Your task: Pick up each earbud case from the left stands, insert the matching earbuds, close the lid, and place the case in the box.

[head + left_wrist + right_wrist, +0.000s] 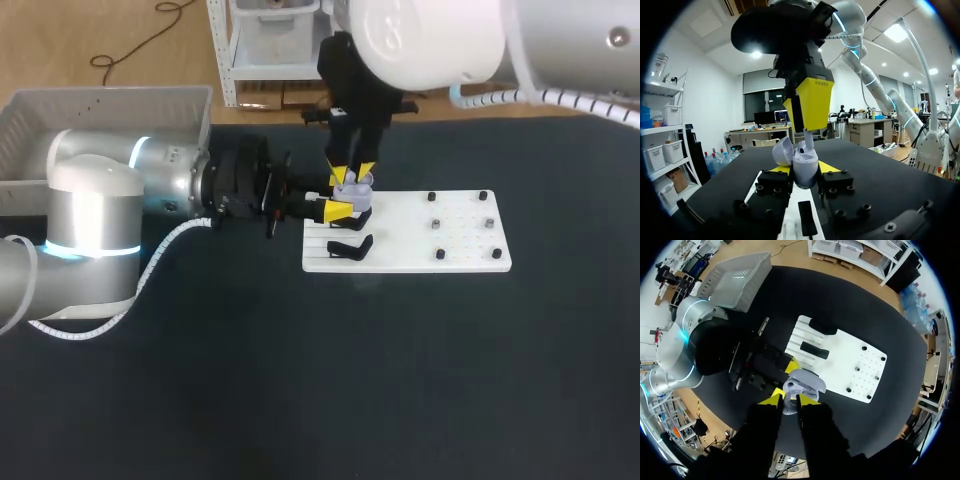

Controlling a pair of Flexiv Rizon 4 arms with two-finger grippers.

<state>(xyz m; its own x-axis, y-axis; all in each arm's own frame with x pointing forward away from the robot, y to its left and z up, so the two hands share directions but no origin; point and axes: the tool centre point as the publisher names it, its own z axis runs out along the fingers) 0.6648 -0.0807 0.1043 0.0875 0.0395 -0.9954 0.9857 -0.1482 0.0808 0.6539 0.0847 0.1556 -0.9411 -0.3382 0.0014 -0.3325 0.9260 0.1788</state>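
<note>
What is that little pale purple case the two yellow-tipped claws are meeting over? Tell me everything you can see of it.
The earbud case is a small, rounded, pale lilac shell that looks like smooth plastic. Its hinged lid is swung open to one side. The case sits roughly upright over the left end of the white board, clamped from two sides between the yellow tips of the left end effector. From above, the right end effector holds a pale lilac earbud at its open mouth.

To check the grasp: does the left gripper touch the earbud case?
Touching. Left wrist view shows the earbud case pressed between the yellow tips of the left gripper.
</note>
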